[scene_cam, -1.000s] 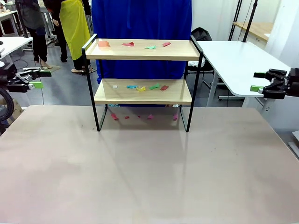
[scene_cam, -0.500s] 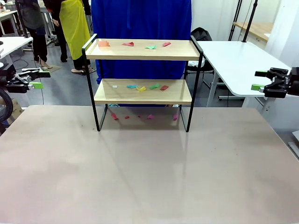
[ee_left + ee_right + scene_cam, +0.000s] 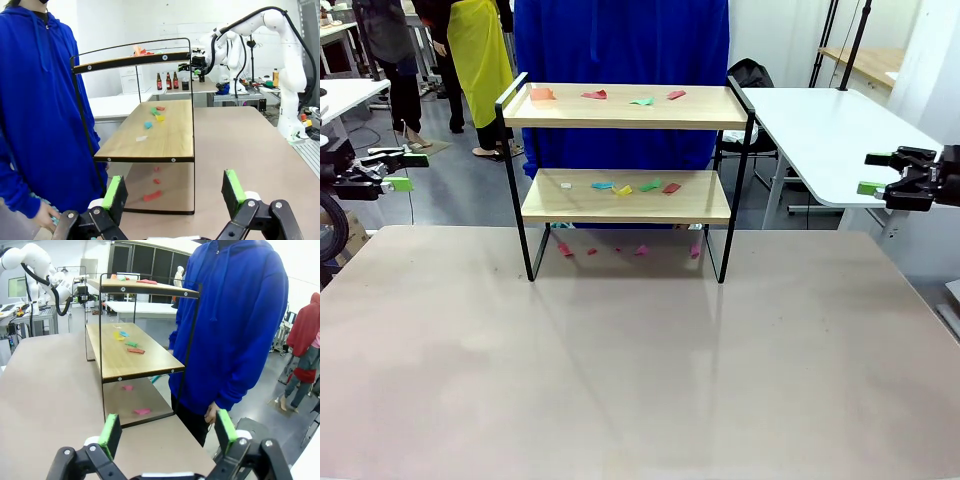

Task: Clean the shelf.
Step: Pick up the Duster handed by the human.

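- The shelf [image 3: 620,118] is standing at the far middle of the bench [image 3: 620,380], with its four black legs resting on the bench top.
- It is sitting well apart from both claws, roughly midway between them.
- Small paper scraps [image 3: 641,100] are lying in a loose row on the upper board [image 3: 710,118]: orange, red, green and red.
- Another row is lying on the lower board [image 3: 570,208]: white, blue, yellow, green and red, bunched near the middle.
- A few pink scraps [image 3: 641,250] are lying on the bench under the lower board, between the legs.
- The left claw [image 3: 406,170] is hovering beyond the bench's left edge, at about the height of the lower board. Its jaws are gaping wide and gripping nothing.
- The right claw [image 3: 872,173] is hanging beyond the bench's right edge at much the same height. Its green-padded fingers are spread fully apart and it is carrying nothing.
- Both claws are pointing inward, toward the ends of the shelf.
- A person in a blue hoodie [image 3: 620,40] is standing just behind the shelf at the far side of the bench.
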`<state>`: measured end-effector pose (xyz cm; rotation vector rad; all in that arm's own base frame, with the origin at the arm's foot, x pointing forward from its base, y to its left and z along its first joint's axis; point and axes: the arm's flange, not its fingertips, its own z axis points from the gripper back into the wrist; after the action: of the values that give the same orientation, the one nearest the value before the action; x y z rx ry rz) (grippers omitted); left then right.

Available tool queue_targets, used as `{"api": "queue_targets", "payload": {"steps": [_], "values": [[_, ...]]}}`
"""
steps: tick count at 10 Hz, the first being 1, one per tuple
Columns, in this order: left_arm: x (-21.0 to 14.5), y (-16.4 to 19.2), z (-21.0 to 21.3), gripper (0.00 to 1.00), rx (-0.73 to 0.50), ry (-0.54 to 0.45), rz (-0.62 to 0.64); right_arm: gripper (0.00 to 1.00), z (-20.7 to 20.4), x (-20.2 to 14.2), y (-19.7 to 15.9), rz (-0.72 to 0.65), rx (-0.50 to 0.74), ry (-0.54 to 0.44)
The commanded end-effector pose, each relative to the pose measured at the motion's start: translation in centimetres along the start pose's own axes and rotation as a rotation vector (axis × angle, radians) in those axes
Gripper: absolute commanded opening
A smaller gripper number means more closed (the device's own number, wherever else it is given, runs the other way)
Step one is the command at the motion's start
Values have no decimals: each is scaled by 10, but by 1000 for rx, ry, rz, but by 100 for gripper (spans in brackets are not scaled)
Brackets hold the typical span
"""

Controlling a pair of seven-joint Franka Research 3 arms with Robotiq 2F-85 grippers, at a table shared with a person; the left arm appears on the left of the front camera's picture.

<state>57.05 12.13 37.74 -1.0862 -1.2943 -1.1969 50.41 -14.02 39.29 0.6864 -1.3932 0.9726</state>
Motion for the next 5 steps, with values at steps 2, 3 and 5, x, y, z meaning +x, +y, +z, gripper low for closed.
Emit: {"api": "queue_targets", "payload": {"steps": [2,3,5], "values": [[3,0,0,100,-2,3,-5,100,0,2,0,4,-1,-2],[3,0,0,100,-2,3,-5,100,0,2,0,4,-1,-2],[3,0,0,100,-2,3,-5,100,0,2,0,4,-1,-2]]}}
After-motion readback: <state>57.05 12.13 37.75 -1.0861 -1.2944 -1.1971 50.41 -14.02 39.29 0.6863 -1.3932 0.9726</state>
